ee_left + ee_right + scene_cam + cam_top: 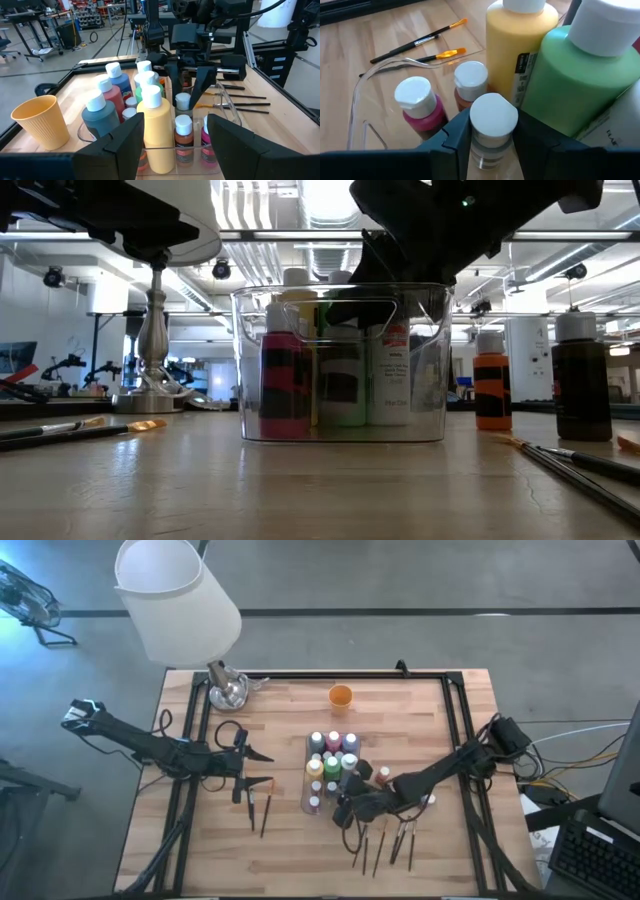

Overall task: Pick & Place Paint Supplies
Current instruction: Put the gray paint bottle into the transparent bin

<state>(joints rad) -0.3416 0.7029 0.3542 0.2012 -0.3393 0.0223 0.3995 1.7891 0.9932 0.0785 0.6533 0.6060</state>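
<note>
Most of the small paint bottles are already standing in the clear rectangular plastic tray (pixel 309 808), while two bottles and the thin paintbrushes (pixel 385 845) are still on the wood outside it. The right gripper (pixel 487 131) is hanging over the tray with its fingers half closed around a small white-capped bottle (pixel 491 120), lowering it among its neighbours; the left gripper (pixel 262 768) is waiting beside the tray, spread wide and holding nothing
</note>
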